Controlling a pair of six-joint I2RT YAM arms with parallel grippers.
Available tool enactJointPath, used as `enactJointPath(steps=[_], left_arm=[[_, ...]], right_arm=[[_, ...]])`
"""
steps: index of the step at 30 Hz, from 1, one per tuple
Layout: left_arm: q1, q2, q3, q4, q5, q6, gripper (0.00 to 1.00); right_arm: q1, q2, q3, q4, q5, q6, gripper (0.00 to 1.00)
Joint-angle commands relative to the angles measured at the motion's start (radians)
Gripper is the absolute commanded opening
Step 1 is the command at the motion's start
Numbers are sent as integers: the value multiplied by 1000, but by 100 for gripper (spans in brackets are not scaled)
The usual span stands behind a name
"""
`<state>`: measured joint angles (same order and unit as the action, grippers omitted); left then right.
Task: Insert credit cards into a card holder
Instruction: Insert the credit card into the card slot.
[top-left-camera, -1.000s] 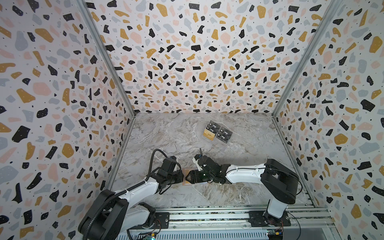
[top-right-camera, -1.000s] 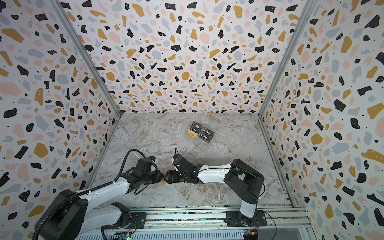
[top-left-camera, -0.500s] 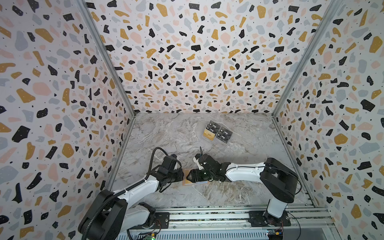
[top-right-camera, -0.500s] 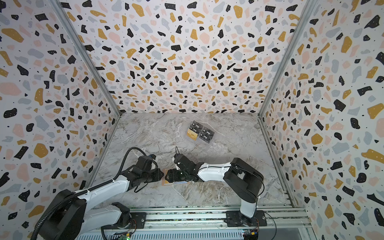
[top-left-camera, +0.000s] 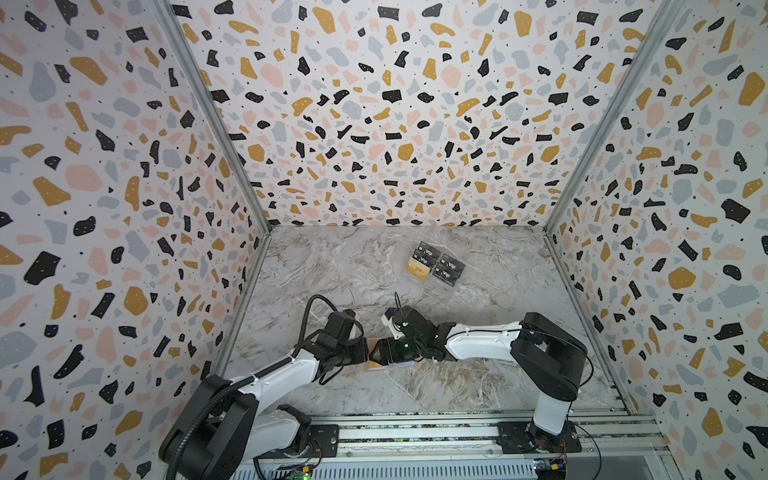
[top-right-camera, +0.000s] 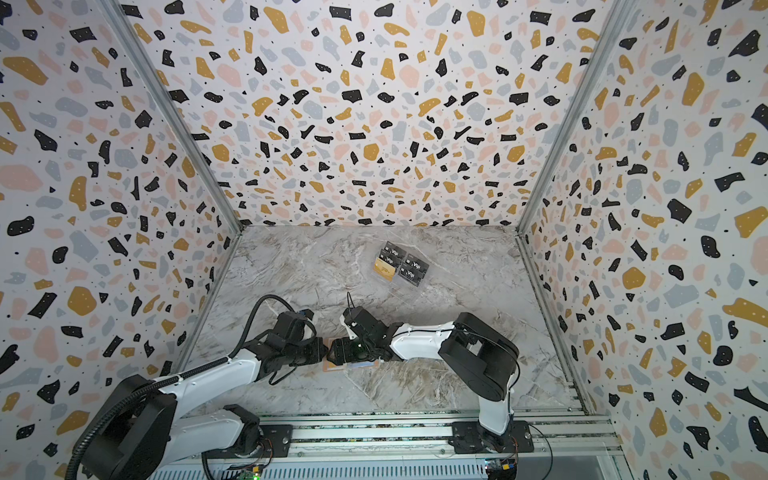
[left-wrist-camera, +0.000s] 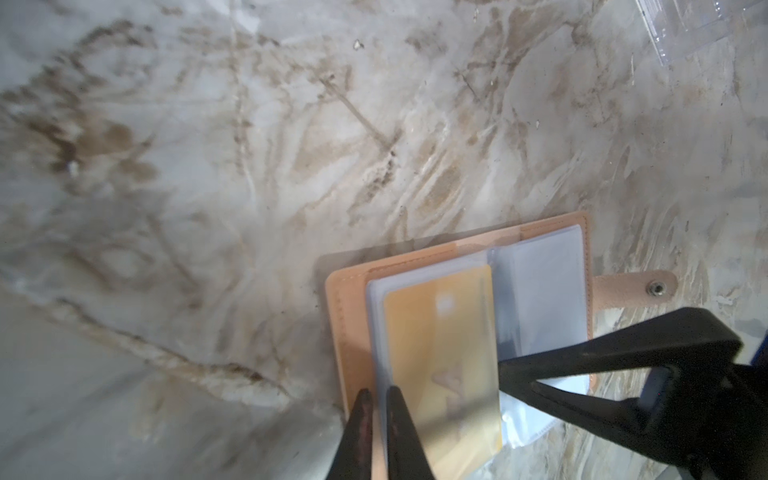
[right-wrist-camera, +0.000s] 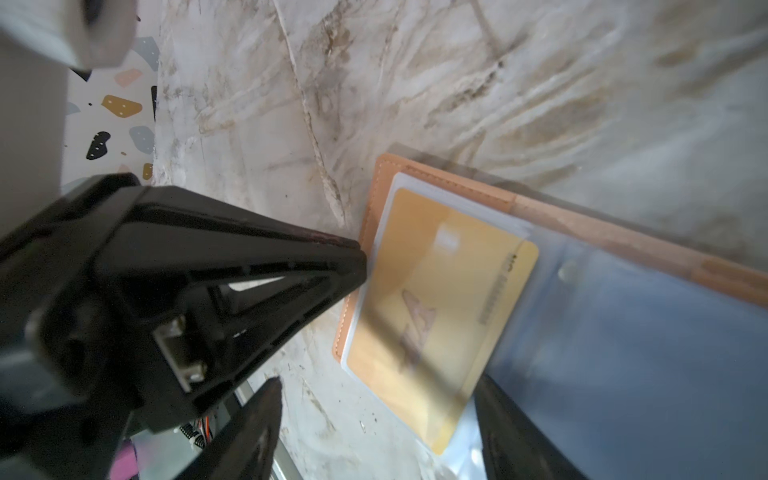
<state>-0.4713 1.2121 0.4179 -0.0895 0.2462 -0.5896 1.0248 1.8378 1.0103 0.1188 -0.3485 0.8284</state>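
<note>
The peach card holder (left-wrist-camera: 353, 332) lies open on the marble near the front, mostly hidden under both grippers in both top views. A gold credit card (left-wrist-camera: 440, 353) sits in its top clear sleeve, one end sticking out (right-wrist-camera: 436, 299). My left gripper (left-wrist-camera: 380, 399) is shut on the edge of the sleeves at the holder's outer side; its tip shows in the right wrist view (right-wrist-camera: 357, 257). My right gripper (right-wrist-camera: 378, 380) stands open, its fingers either side of the card's protruding end. One finger (left-wrist-camera: 582, 357) rests on the sleeve beside the card.
A clear tiered stand (top-left-camera: 434, 291) stands at the back middle with black Vip cards (top-left-camera: 449, 270) and one more gold card (top-left-camera: 417, 269). Patterned walls close in three sides. A metal rail (top-left-camera: 415, 436) carrying the arm bases runs along the front.
My left jaws have closed further on the sleeve edge. The right gripper has shifted slightly left over the holder, staying wide open.
</note>
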Motion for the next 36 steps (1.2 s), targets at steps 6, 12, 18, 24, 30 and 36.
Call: enactJointPath(steps=[6, 12, 18, 24, 30, 36], left_arm=[[2, -12, -12, 15, 10, -10, 11], [5, -11, 71, -106, -61, 42, 17], [-4, -35, 160, -243, -158, 65, 22], [-58, 15, 198, -158, -22, -17, 22], [-127, 86, 177, 32, 58, -142, 29], [-133, 170, 150, 101, 85, -156, 30]], right_arm=[[-4, -13, 28, -8, -22, -24, 73], [-48, -111, -56, -7, -18, -54, 72], [-99, -166, -84, -9, -44, -123, 59], [-183, -135, -88, -4, -105, -212, 41], [-216, -109, -116, -6, -147, -259, 39], [-216, -96, -163, 10, -148, -256, 35]])
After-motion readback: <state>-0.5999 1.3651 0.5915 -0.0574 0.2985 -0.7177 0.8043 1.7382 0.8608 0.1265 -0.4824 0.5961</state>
